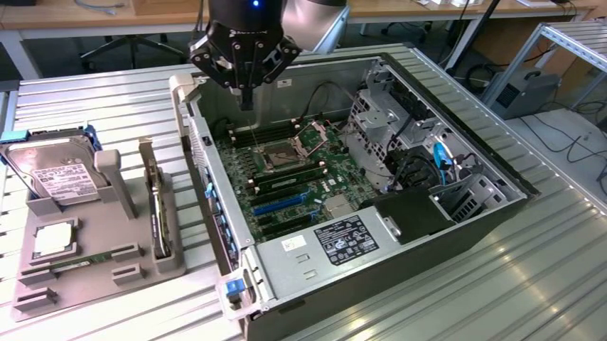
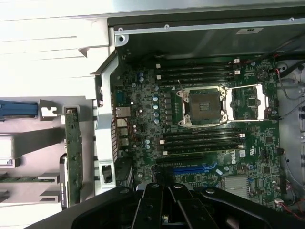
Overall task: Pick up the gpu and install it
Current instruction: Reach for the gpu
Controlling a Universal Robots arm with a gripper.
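Jaws pressed together, pinching nothing. The gripper (image 1: 246, 96) (image 2: 164, 212) hangs point-down over the open computer case (image 1: 399, 284), above the upper part of the motherboard (image 1: 294, 181) and near the bare processor socket (image 1: 281, 153); it touches nothing.

The gpu (image 1: 158, 213) (image 2: 73, 152) stands on its edge in a slot of the grey holder tray (image 1: 85, 277), outside the case on the exterior view's left and well apart from the gripper. A hard drive (image 1: 55, 177) stands upright in the same tray, further left.

Case and tray both rest on a ribbed metal table (image 1: 95, 106). Behind it: wooden desks, an office chair, cables on the floor.
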